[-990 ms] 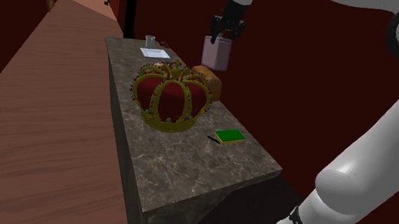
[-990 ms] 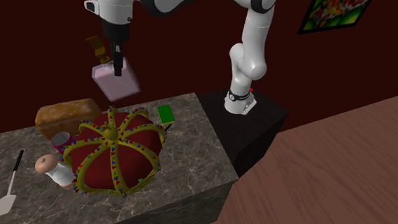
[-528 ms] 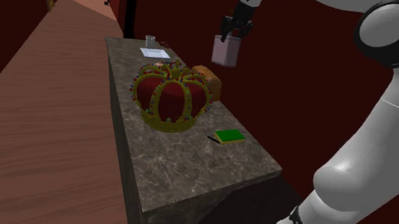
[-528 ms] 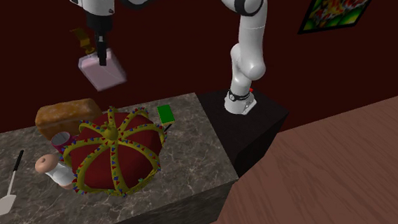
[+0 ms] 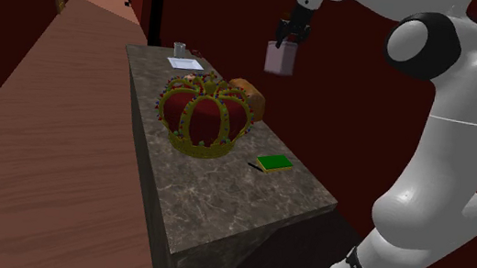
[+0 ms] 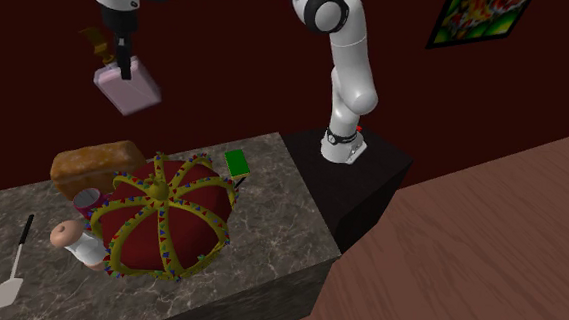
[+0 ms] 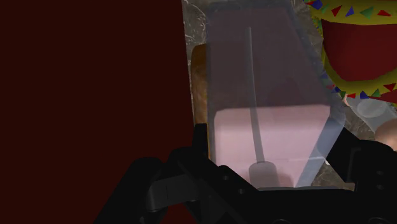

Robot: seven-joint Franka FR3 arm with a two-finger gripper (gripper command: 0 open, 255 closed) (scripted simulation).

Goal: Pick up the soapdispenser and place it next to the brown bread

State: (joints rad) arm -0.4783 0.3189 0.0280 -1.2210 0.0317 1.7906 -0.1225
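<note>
A translucent lilac soap dispenser [image 5: 280, 58] [image 6: 127, 89] hangs high in the air with my black gripper [image 5: 289, 36] [image 6: 124, 64] shut on its top. It sits tilted in the second exterior view. The brown bread loaf [image 5: 249, 96] [image 6: 94, 163] lies on the marble counter [image 5: 236, 202] below it, behind a large red and gold crown [image 5: 204, 115] [image 6: 160, 219]. In the wrist view the dispenser [image 7: 267, 114] is clasped in my gripper [image 7: 273, 167], with a strip of the bread [image 7: 199, 79] beside it and the crown [image 7: 362, 44] further off.
A green book [image 5: 274, 163] [image 6: 236, 163] lies near the counter's stand end. A spatula [image 6: 11, 270], a shaker [image 6: 65, 235] and a cup [image 6: 85, 201] lie beside the crown. A paper [image 5: 185, 63] and a glass [image 5: 180, 49] are at the far end. A dark red wall stands behind.
My gripper has carried the dispenser higher and towards the shoulder view's right, which is the second exterior view's left. The grip on it has stayed the same.
</note>
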